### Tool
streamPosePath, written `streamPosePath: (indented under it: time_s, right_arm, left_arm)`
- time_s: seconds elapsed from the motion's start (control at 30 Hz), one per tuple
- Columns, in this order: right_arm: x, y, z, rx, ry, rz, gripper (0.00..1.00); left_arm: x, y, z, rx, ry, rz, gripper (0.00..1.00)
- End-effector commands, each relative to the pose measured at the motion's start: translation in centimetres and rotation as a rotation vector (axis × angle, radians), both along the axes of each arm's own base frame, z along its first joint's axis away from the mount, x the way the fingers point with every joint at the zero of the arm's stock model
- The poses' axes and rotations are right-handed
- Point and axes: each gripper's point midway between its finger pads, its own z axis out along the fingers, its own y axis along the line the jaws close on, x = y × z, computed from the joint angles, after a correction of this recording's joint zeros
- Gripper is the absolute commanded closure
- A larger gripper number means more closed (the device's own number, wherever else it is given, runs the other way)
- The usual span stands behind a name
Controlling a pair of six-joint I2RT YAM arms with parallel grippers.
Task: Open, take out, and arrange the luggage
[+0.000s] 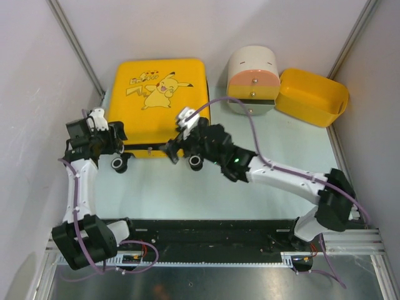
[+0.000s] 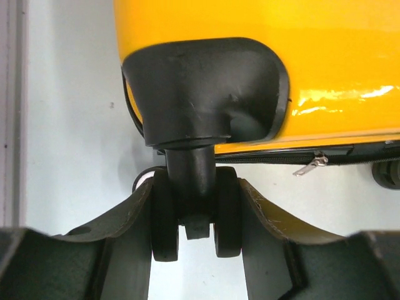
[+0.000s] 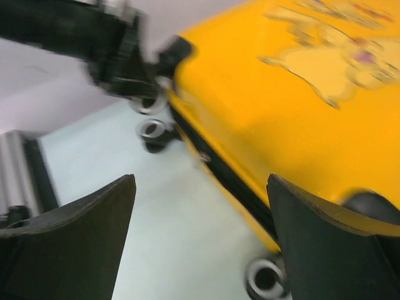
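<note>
- Left gripper (image 2: 197, 187) pinches a corner wheel (image 2: 165, 219) of the Pikachu suitcase (image 2: 250, 25); right gripper (image 3: 200, 181) is spread wide, holding nothing.
- Suitcase lies flat on the table (image 1: 187, 194), zipper (image 2: 310, 165) looks shut.
- I reckon opening, unpacking and arranging are all left.

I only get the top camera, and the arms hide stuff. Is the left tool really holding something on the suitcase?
Observer: Yes. The left tool pinches a wheel of the suitcase, with one finger touching each side.
Operator: And the right tool, is it holding anything?
Observer: No. The right tool is wide open beside the suitcase's zipper edge, with nothing between its fingers.
</note>
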Motion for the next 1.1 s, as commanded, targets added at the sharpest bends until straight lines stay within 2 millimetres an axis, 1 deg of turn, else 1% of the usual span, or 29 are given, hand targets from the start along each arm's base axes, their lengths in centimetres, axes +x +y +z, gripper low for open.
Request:
streamPosePath:
  time_s: [0.0, 0.03, 0.1, 0.13, 0.2, 0.23, 0.27, 0.33, 0.37, 0.4, 0.5, 0.53, 0.57, 0.6, 0.63, 0.7, 0.73, 0.77, 0.8, 0.83, 0.87, 0.9, 0.93, 1.0, 1.03, 1.07]
  right_arm:
    - [3.3, -8.8, -5.4, -0.285, 0.176, -0.225, 0.09]
    - [5.0, -11.0, -5.6, -0.304, 0.193, -0.298, 0.09]
    - [5.7, -13.1, -6.7, -0.377, 0.203, -0.332, 0.08]
    - [6.6, -14.4, -7.0, -0.405, 0.195, -0.372, 0.06]
    - [7.1, -15.5, -7.8, -0.472, 0.181, -0.368, 0.06]
    - [7.2, -15.8, -8.1, -0.483, 0.189, -0.363, 0.06]
    - [7.8, -16.7, -8.5, -0.497, 0.205, -0.384, 0.06]
    - [8.1, -17.0, -8.7, -0.475, 0.252, -0.392, 0.06]
    - [8.3, -17.0, -8.6, -0.463, 0.264, -0.394, 0.06]
    - [8.3, -16.8, -8.5, -0.459, 0.266, -0.395, 0.07]
    - [8.7, -16.0, -8.9, -0.47, 0.252, -0.392, 0.07]
    - [8.9, -15.8, -9.0, -0.476, 0.247, -0.39, 0.07]
    - [9.1, -15.3, -9.7, -0.488, 0.251, -0.384, 0.07]
    - [9.0, -14.7, -9.7, -0.491, 0.244, -0.369, 0.08]
    - [9.1, -14.3, -9.7, -0.489, 0.241, -0.368, 0.08]
    - [9.0, -13.2, -10.4, -0.498, 0.252, -0.354, 0.09]
    - [9.0, -12.7, -10.2, -0.493, 0.247, -0.347, 0.09]
    - [9.0, -12.4, -10.2, -0.487, 0.249, -0.349, 0.09]
    - [9.1, -12.0, -10.6, -0.495, 0.255, -0.346, 0.09]
    - [9.3, -11.7, -10.4, -0.491, 0.255, -0.349, 0.09]
    - [9.4, -11.4, -10.3, -0.484, 0.266, -0.356, 0.09]
    - [9.5, -11.1, -10.7, -0.492, 0.282, -0.351, 0.09]
    - [9.5, -10.8, -9.9, -0.485, 0.284, -0.344, 0.08]
    - [9.2, -10.5, -9.4, -0.485, 0.286, -0.338, 0.08]
    - [8.8, -10.2, -9.2, -0.495, 0.284, -0.33, 0.08]
    - [8.9, -10.1, -8.6, -0.482, 0.278, -0.34, 0.07]
  left_arm:
    - [-5.0, -6.2, -0.6, -0.205, 0.098, -0.124, 1.0]
    - [-5.2, -6.6, -0.2, -0.205, 0.087, -0.128, 1.0]
    - [-5.5, -7.1, 0.7, -0.213, 0.064, -0.112, 1.0]
    - [-5.7, -7.7, 1.0, -0.216, 0.061, -0.128, 1.0]
    - [-6.0, -7.7, 1.8, -0.205, 0.029, -0.126, 0.76]
    - [-6.0, -7.6, 2.0, -0.197, 0.022, -0.121, 0.6]
    - [-6.1, -7.4, 2.1, -0.189, 0.018, -0.108, 0.38]
    - [-6.3, -7.4, 2.5, -0.199, 0.013, -0.09, 0.23]
    - [-6.3, -7.3, 2.7, -0.196, 0.005, -0.086, 0.11]
    - [-6.2, -7.2, 2.9, -0.195, 0.002, -0.077, 0.08]
    - [-6.0, -6.8, 4.0, -0.174, -0.029, -0.063, 0.05]
    - [-5.9, -6.6, 4.8, -0.166, -0.046, -0.06, 0.05]
    - [-5.8, -6.4, 5.1, -0.161, -0.052, -0.053, 0.03]
    - [-5.7, -6.2, 5.4, -0.156, -0.06, -0.045, 0.02]
    - [-5.5, -5.7, 6.4, -0.15, -0.079, -0.028, 0.02]
    - [-5.3, -5.2, 6.9, -0.148, -0.08, -0.008, 0.01]
    - [-5.1, -4.7, 7.9, -0.144, -0.099, 0.003, 0.0]
    - [-5.0, -4.7, 8.1, -0.143, -0.101, -0.002, 0.0]
    - [-4.9, -4.6, 8.4, -0.143, -0.107, 0.002, 0.0]
    - [-4.9, -4.4, 9.1, -0.138, -0.123, 0.006, 0.0]
    - [-4.8, -4.4, 9.3, -0.144, -0.126, 0.002, 0.0]
    - [-4.7, -4.4, 9.4, -0.146, -0.126, 0.002, 0.0]
    - [-4.6, -4.4, 9.7, -0.146, -0.134, 0.001, 0.0]
    - [-4.6, -4.5, 9.8, -0.156, -0.136, -0.002, 0.0]
    - [-4.6, -4.4, 9.8, -0.159, -0.134, -0.003, 0.0]
    - [-4.6, -4.5, 9.9, -0.163, -0.137, -0.002, 0.0]
